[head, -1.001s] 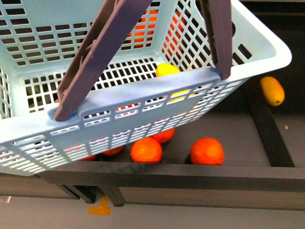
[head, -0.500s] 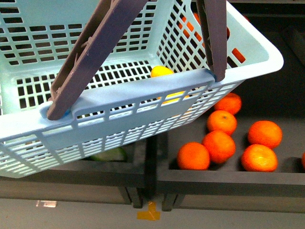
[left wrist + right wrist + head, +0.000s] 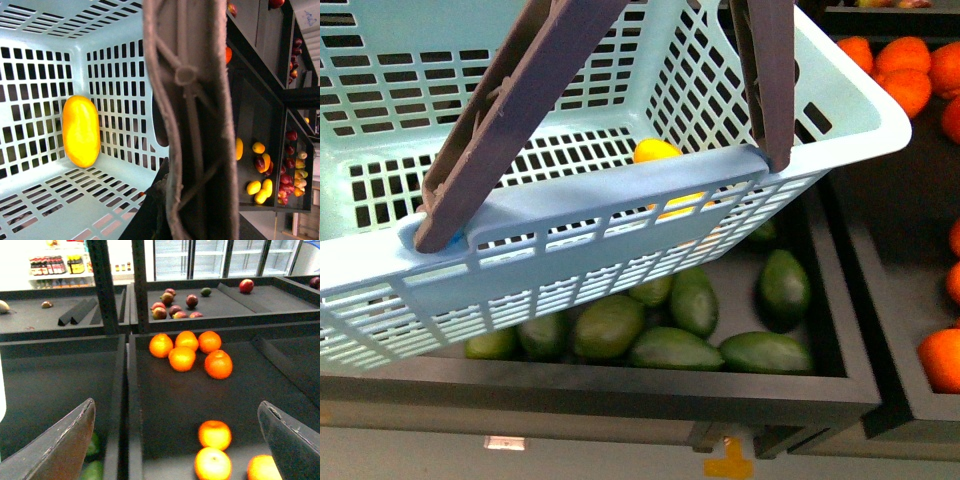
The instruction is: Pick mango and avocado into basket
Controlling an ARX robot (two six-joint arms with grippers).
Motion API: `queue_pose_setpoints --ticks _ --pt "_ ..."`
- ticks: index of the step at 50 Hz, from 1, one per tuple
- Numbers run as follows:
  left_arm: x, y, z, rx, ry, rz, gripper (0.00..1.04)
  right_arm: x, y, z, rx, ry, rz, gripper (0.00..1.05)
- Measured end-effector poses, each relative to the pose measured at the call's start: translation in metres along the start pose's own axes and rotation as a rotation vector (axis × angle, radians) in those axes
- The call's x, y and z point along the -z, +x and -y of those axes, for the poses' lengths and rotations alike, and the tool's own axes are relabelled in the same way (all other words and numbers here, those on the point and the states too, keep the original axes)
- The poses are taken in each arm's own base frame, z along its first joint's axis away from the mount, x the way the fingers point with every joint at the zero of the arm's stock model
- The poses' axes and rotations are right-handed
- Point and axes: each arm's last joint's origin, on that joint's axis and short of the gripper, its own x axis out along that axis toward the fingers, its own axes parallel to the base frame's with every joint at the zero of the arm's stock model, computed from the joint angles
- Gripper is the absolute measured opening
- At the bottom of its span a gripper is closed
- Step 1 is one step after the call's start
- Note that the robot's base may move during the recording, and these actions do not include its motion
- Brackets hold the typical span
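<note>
The mango (image 3: pixel 81 131) lies inside the basket (image 3: pixel 620 200). Dark green avocados (image 3: pixel 785 285) lie in the bin (image 3: pixel 840 380) below it. The handle (image 3: pixel 192 125) mostly hides the left gripper, which holds the basket by it. The right gripper (image 3: pixel 176 410) hangs wide and empty over oranges (image 3: pixel 218 364). A moment ago, oranges lay under the basket.

Mango (image 3: pixel 81 131) in basket (image 3: pixel 79 60) corner, mauve handle (image 3: pixel 192 120) close in fgnd, fruit shelves (image 3: pixel 255 115) in bkgd

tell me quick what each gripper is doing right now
left gripper: closed on the basket by its handle, as far as the wrist view shows; fingers mostly hidden.
right gripper: open, holding nothing.
</note>
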Motion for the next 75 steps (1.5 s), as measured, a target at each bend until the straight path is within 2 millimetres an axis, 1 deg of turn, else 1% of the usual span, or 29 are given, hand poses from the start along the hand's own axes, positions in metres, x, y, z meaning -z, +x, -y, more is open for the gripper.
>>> queue_pose_setpoints --ticks 14,24,25,26,28,29,32,35,39,44,46,47,52,56,63,65,68,69,72,75 --pt "-0.005 -0.001 -0.003 -0.016 -0.004 0.025 0.05 0.0 0.0 0.0 -0.006 0.0 -0.001 0.96" --pt "-0.002 0.0 -0.002 -0.007 0.006 0.009 0.05 0.001 0.0 0.0 0.005 0.005 -0.005 0.96" --pt "-0.002 0.0 -0.002 -0.004 0.003 0.005 0.05 0.003 0.002 0.0 0.047 0.034 -0.057 0.96" --pt "-0.002 0.0 -0.001 -0.002 0.001 0.002 0.05 0.003 0.007 -0.001 0.155 0.079 -0.173 0.96" --pt "-0.001 0.0 -0.001 -0.001 0.002 0.0 0.05 0.001 0.012 0.001 0.327 0.129 -0.322 0.96" --pt "-0.001 0.0 0.0 0.003 0.0 -0.004 0.05 0.0 0.014 0.005 0.455 0.151 -0.41 0.96" --pt "0.0 0.0 0.001 0.009 0.003 -0.01 0.05 0.004 0.013 0.016 0.615 0.198 -0.543 0.96" --pt "0.001 0.001 0.001 0.008 -0.001 -0.013 0.05 0.007 0.015 0.023 0.645 0.239 -0.571 0.96" --pt "0.0 0.001 0.0 0.007 -0.006 -0.011 0.05 0.008 0.023 0.034 0.652 0.303 -0.581 0.96" --pt "0.001 0.001 0.001 0.004 0.0 -0.007 0.05 0.009 0.039 0.05 0.656 0.355 -0.562 0.96" --pt "0.0 0.001 0.0 0.003 -0.001 -0.006 0.05 0.011 0.05 0.062 0.652 0.374 -0.554 0.96" --pt "0.0 0.001 0.0 0.002 -0.002 -0.004 0.05 0.014 0.057 0.069 0.656 0.38 -0.551 0.96" --pt "-0.001 0.001 0.0 -0.005 -0.002 0.006 0.05 0.024 0.073 0.086 0.669 0.405 -0.56 0.96" --pt "-0.001 0.001 0.0 -0.006 0.003 0.008 0.05 0.04 0.088 0.1 0.681 0.431 -0.592 0.96" --pt "0.0 0.001 0.0 -0.001 0.002 0.001 0.05 0.069 0.105 0.112 0.7 0.468 -0.643 0.96" --pt "0.0 0.001 0.0 0.004 0.0 -0.006 0.05 0.083 0.112 0.117 0.714 0.496 -0.663 0.96" --pt "0.0 0.001 0.0 0.005 0.0 -0.008 0.05 0.093 0.118 0.121 0.725 0.525 -0.674 0.96" --pt "0.0 0.001 0.0 0.006 0.0 -0.009 0.05 0.101 0.122 0.123 0.733 0.551 -0.679 0.96" --pt "0.0 0.0 0.0 0.006 0.0 -0.008 0.05 0.11 0.126 0.127 0.752 0.578 -0.687 0.96" --pt "0.0 0.001 0.0 0.005 0.0 -0.007 0.05 0.124 0.133 0.131 0.781 0.607 -0.7 0.96"
